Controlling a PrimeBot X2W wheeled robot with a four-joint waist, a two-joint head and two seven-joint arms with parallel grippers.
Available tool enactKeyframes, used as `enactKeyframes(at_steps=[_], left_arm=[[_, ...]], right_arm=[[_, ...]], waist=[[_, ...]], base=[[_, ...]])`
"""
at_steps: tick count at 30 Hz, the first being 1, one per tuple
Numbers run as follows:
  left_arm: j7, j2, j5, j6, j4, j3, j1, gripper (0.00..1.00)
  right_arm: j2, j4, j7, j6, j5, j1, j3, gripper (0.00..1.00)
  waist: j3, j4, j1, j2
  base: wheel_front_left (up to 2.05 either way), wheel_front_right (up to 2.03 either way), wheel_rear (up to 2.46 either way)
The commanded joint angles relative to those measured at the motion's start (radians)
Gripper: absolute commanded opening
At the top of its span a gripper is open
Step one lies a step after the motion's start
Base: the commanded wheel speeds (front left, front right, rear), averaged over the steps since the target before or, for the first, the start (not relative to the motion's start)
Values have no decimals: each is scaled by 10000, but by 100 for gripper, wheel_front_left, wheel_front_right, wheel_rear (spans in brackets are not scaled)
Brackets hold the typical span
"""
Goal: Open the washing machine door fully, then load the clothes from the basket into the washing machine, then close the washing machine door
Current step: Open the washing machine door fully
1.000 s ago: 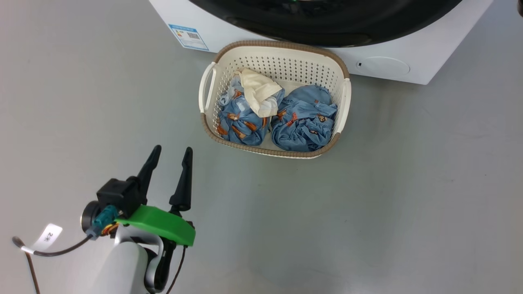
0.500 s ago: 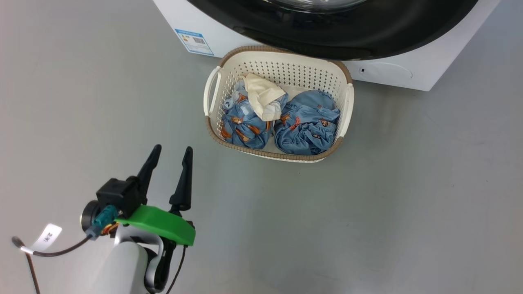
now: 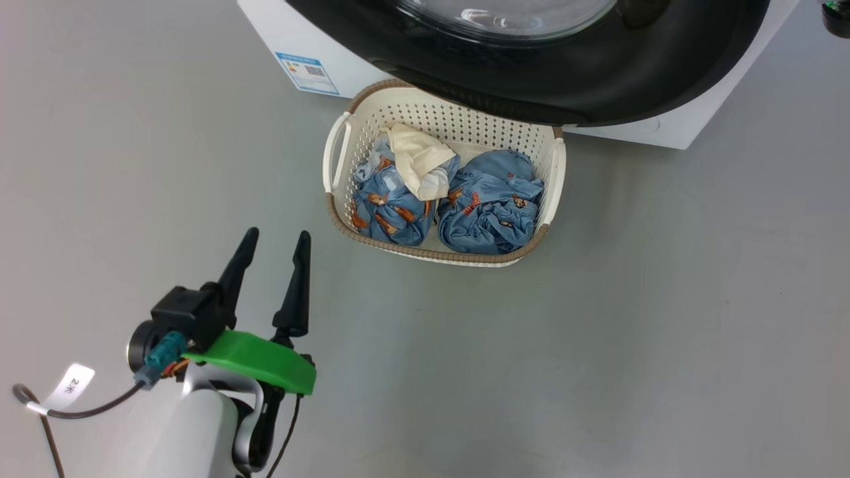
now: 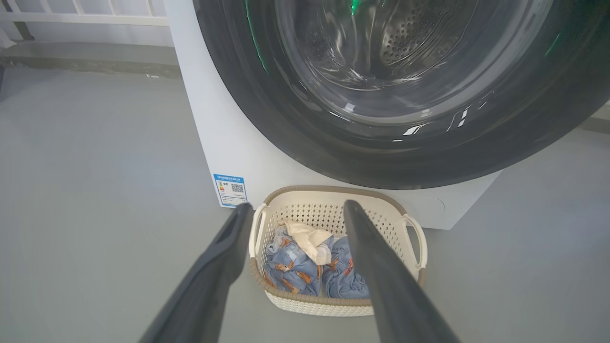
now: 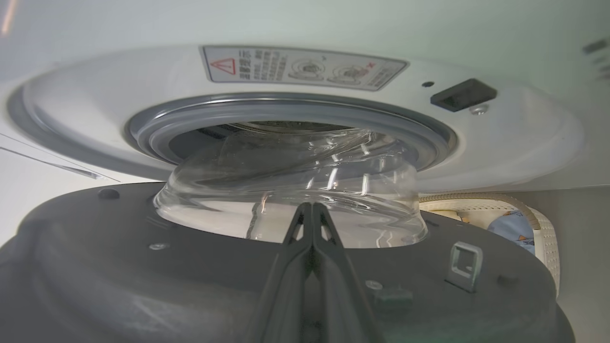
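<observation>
The washing machine (image 3: pixel 664 129) stands at the top of the head view. Its door (image 3: pixel 531 79), a black rim around a glass bowl, hangs ajar over the far rim of the basket (image 3: pixel 438 254). The basket holds the clothes (image 3: pixel 488 212): blue printed bundles and a cream cloth (image 3: pixel 415 159). My left gripper (image 3: pixel 277 234) is open and empty over the floor, left of and nearer than the basket (image 4: pixel 314 305). My right gripper (image 5: pixel 312 206) is shut, empty, between the door's dark inner face (image 5: pixel 95 267) and the grey gasket (image 5: pixel 286 107), its tips at the glass bowl's base.
Bare grey floor surrounds the basket on the left, right and near sides. A blue label (image 3: pixel 307 72) marks the machine's lower left corner. The door's latch hook (image 5: pixel 464 264) sticks out right of my right gripper. A white railing (image 4: pixel 86 19) runs behind the machine.
The door has swung further out and now covers the basket's far rim. The head view has shifted a little. My left gripper stays open in the same place.
</observation>
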Motion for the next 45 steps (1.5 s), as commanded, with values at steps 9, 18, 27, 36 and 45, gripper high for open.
enactKeyframes(at_steps=[9, 18, 27, 36, 45], left_arm=[[-65, 290, 198, 68, -345, 426, -5, 100], [-65, 290, 380, 41, -419, 519, 199, 100], [-65, 290, 558, 2, -470, 570, 411, 100], [-65, 290, 644, -76, -395, 616, 430, 100], [-65, 290, 683, -132, -356, 680, 453, 100]], right_arm=[[536, -215, 964, 17, 115, -120, 387, 0], [899, -655, 2151, 17, 929, 549, 1024, 0], [1341, -2303, 3677, 17, 2485, 1785, 2010, 0], [1417, -3959, 4981, 17, 4237, 3398, 3190, 0], [1420, -4437, 5327, 17, 5869, 4349, 4593, 0]], waist=[[-189, -211, 0, 0], [-527, -378, 0, 0], [-865, -633, 0, 0], [-1074, -707, 0, 0], [-1109, -583, 0, 0]], base=[[0, 0, 0], [0, 0, 0], [0, 0, 0], [0, 0, 0], [0, 0, 0]])
